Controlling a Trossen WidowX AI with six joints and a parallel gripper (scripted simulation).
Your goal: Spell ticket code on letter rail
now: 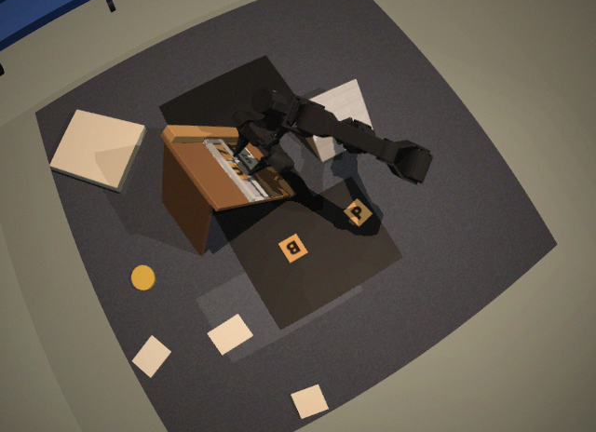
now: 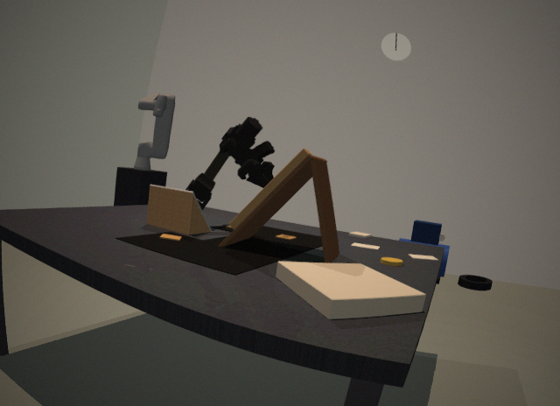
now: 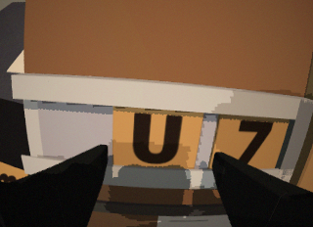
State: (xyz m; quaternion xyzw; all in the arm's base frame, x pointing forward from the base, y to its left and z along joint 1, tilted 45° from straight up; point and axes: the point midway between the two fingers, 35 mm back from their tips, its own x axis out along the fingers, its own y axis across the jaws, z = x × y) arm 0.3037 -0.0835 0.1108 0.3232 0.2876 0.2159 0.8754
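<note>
The slanted wooden board [image 1: 192,177] [image 2: 271,196] [image 3: 163,19] carries the white letter rail [image 1: 236,175] [image 3: 156,93]. In the wrist view an orange tile U [image 3: 156,139] sits in the rail with an orange tile 7 [image 3: 250,143] to its right, a small gap between them. My gripper [image 1: 248,158] [image 2: 257,173] [image 3: 161,157] is at the rail, fingers on either side of tile U with a slim gap on each side, open. Loose tiles B [image 1: 292,248] and P [image 1: 358,212] lie on the dark mat [image 1: 327,274].
A pale wedge block [image 1: 344,105] [image 2: 174,209] stands behind the arm. A cream flat box [image 1: 96,146] [image 2: 353,289] lies left of the board. A yellow disc [image 1: 142,276] [image 2: 391,261] and cream cards [image 1: 230,333] [image 1: 151,356] [image 1: 308,400] lie near the counter's front.
</note>
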